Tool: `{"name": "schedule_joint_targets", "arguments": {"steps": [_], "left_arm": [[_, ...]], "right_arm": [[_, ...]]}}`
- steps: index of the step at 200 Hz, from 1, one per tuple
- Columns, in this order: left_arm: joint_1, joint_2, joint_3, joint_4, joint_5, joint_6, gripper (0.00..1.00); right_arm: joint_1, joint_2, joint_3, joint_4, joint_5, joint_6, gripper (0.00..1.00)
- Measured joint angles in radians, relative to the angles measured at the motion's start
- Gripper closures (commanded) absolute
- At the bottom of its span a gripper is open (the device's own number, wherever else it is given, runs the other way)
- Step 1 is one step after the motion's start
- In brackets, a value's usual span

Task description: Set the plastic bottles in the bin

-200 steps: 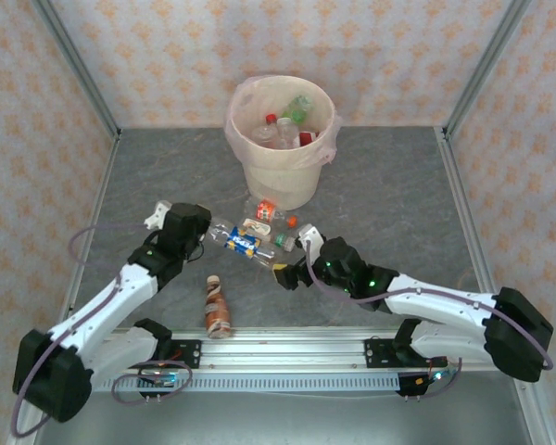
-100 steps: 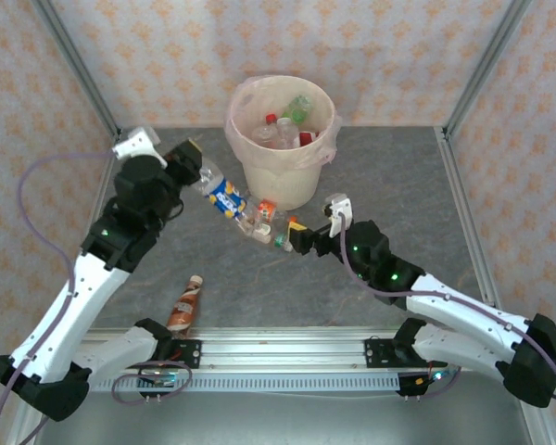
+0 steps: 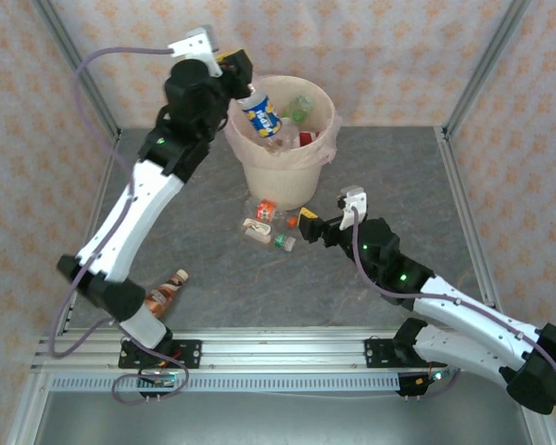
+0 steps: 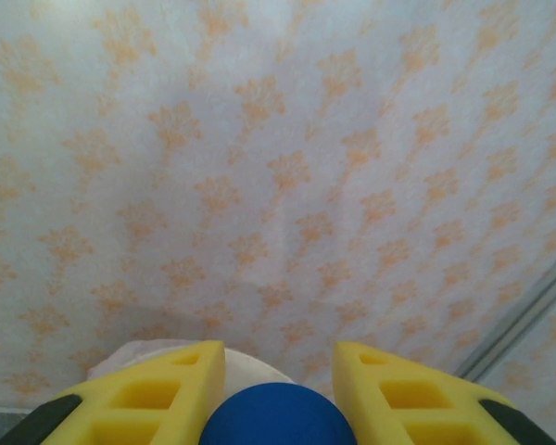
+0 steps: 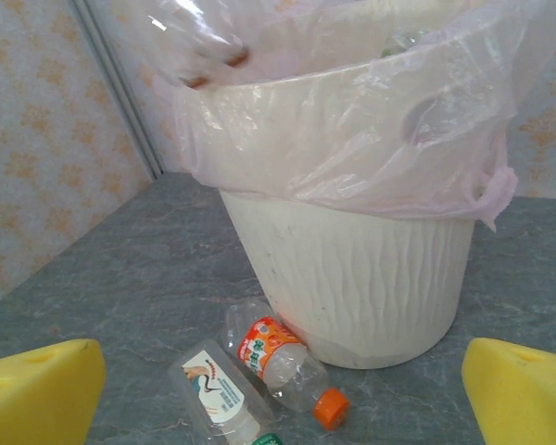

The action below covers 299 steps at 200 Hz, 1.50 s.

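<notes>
The cream bin (image 3: 287,176) with its pinkish bag stands at the back and holds several bottles. My left gripper (image 3: 243,86) is raised at the bin's left rim, shut on a clear bottle with a blue label (image 3: 260,115) that hangs over the opening. In the left wrist view its blue cap (image 4: 278,422) sits between the yellow fingers (image 4: 181,385). My right gripper (image 3: 309,222) is open, low in front of the bin (image 5: 371,269). An orange-labelled bottle (image 5: 278,357) and a white-labelled one (image 5: 213,394) lie ahead of it.
The white-labelled bottle is green-capped and lies by the orange-labelled one (image 3: 264,210). A brown bottle (image 3: 167,289) lies near the front left, beside the left arm's lower link. Patterned walls and metal posts close in the table.
My left arm has swung up and back, carrying the blue-labelled bottle from the floor to above the bin's left rim. My right gripper has drawn slightly right and back from the floor bottles.
</notes>
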Motion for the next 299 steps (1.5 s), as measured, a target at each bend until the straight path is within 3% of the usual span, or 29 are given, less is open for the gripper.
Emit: {"name": "schedule_joint_targets", "arguments": {"steps": [25, 58, 138, 187, 222, 272, 299], "left_arm": [[0.0, 0.084, 0.033, 0.106, -0.029, -0.002, 1.0], [-0.008, 0.151, 0.124, 0.124, -0.06, 0.0, 1.0], [0.063, 0.29, 0.359, 0.023, -0.031, -0.118, 1.0], [0.064, 0.494, 0.488, -0.05, -0.033, -0.159, 1.0], [0.059, 0.587, 0.502, -0.143, -0.011, -0.255, 0.92], [0.05, 0.535, 0.413, -0.139, -0.023, -0.285, 0.83], [0.049, 0.534, 0.403, -0.142, -0.043, -0.284, 0.57]], "right_arm": [[0.0, -0.013, 0.0, -0.013, 0.021, 0.009, 0.01], [0.0, -0.03, 0.0, -0.027, 0.04, 0.024, 0.01], [0.0, -0.047, -0.002, -0.064, 0.076, 0.026, 0.01], [0.0, -0.063, -0.002, -0.093, 0.12, 0.024, 0.01], [-0.005, -0.062, -0.001, -0.125, 0.148, 0.025, 0.01], [-0.011, -0.042, 0.001, -0.149, 0.166, 0.024, 0.01], [-0.011, -0.019, 0.008, -0.161, 0.166, 0.025, 0.01]]}}
